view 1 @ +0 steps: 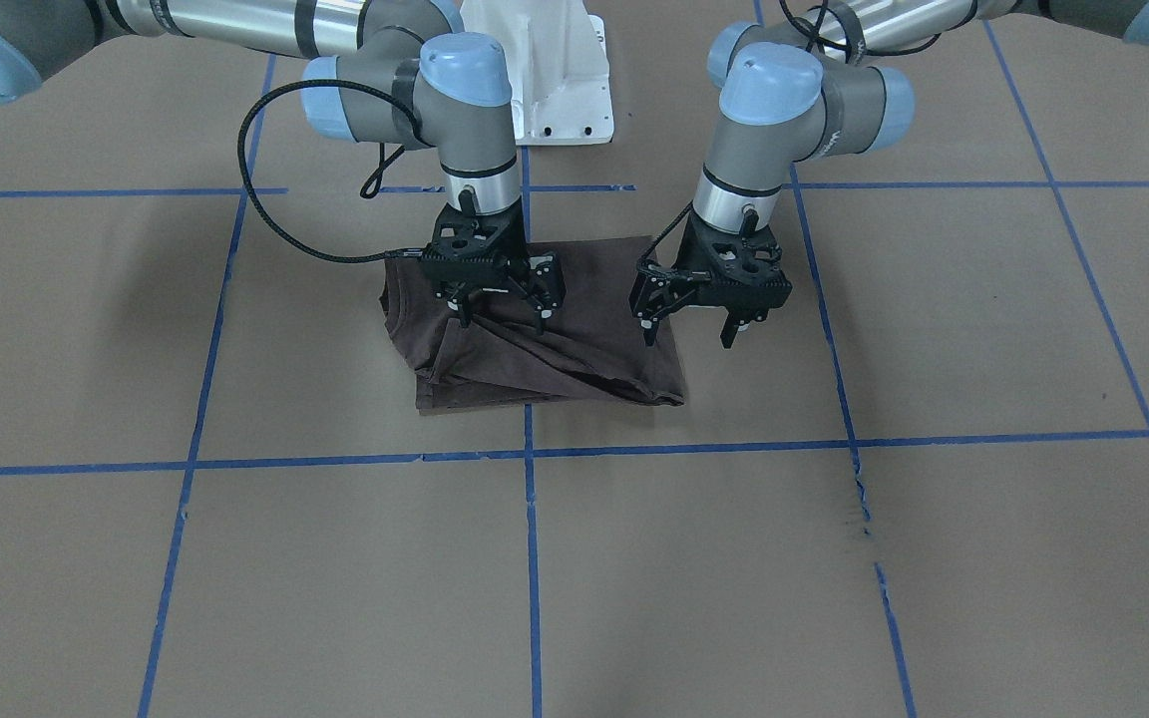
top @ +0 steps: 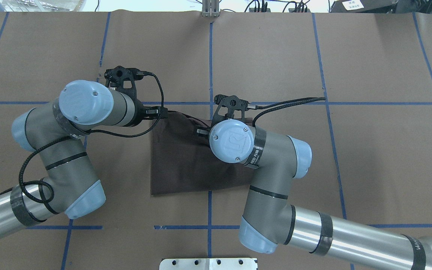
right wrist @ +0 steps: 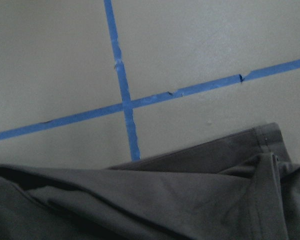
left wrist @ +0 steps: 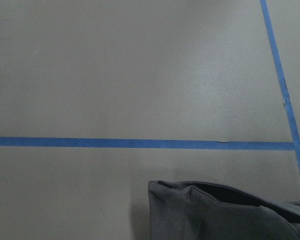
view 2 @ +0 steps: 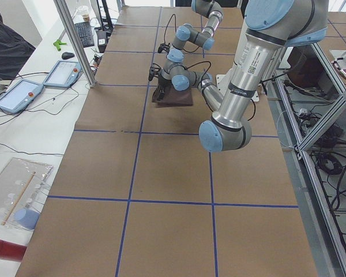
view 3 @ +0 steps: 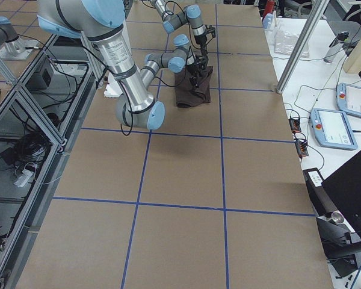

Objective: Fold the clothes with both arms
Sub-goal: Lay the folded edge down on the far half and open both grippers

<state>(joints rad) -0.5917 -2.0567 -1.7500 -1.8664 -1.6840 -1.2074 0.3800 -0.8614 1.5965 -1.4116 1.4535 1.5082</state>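
Exterior front-facing: T-shirt [view 1: 535, 364] under right fingers [view 1: 464, 311]; left fingers [view 1: 650, 332] at its edge.

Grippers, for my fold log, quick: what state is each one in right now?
Left gripper: jaws open, holding nothing, at the T-shirt's edge.
Right gripper: jaws open, holding nothing, over the T-shirt.

From overhead, the right arm [top: 272, 150] covers the shirt's [top: 178, 161] right side and the right gripper's [view 1: 502, 326] tips; the left arm [top: 51, 150] hides the left gripper's [view 1: 689, 344] tips. Wrist views cut the shirt at their bottom edges. Side views show grippers too small.
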